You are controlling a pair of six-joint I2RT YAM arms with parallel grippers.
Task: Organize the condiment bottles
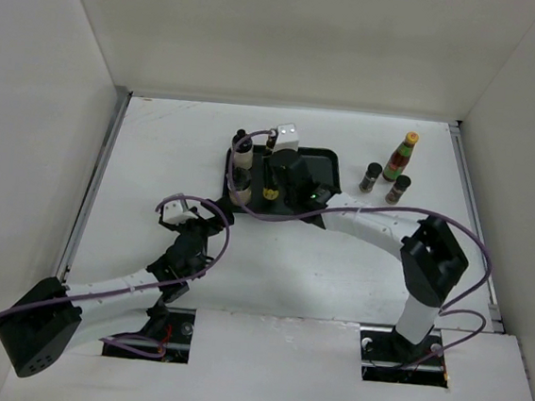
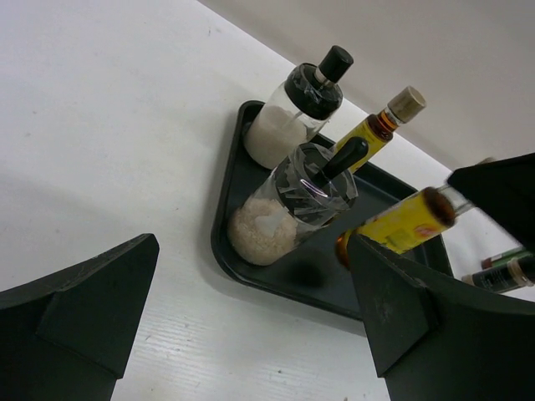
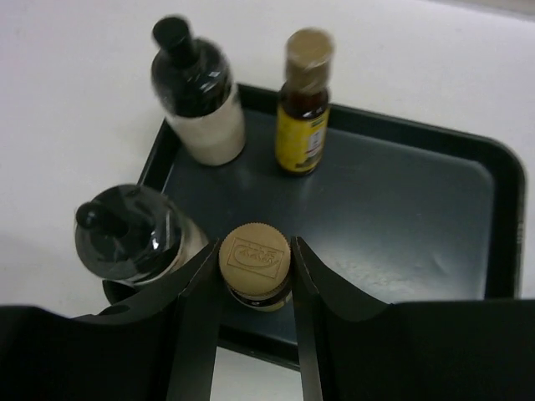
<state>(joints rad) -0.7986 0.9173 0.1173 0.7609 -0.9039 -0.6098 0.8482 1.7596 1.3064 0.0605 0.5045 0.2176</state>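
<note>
right gripper (image 3: 255,251) around bottle (image 3: 255,261) (over tray (image 3: 401,217))

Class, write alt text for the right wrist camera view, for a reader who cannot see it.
The right gripper clamps a tan-capped bottle at the near edge of a black tray. On it stand two black-capped white shakers and a yellow-labelled bottle.

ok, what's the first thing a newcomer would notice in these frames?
The right pincer shut on the neck of a yellow-labelled bottle, at the near side of the black tray, where two white shakers and its twin already stand. Next, three bottles on the table right of the tray, and the left pincer wide open at the tray's left.
</note>
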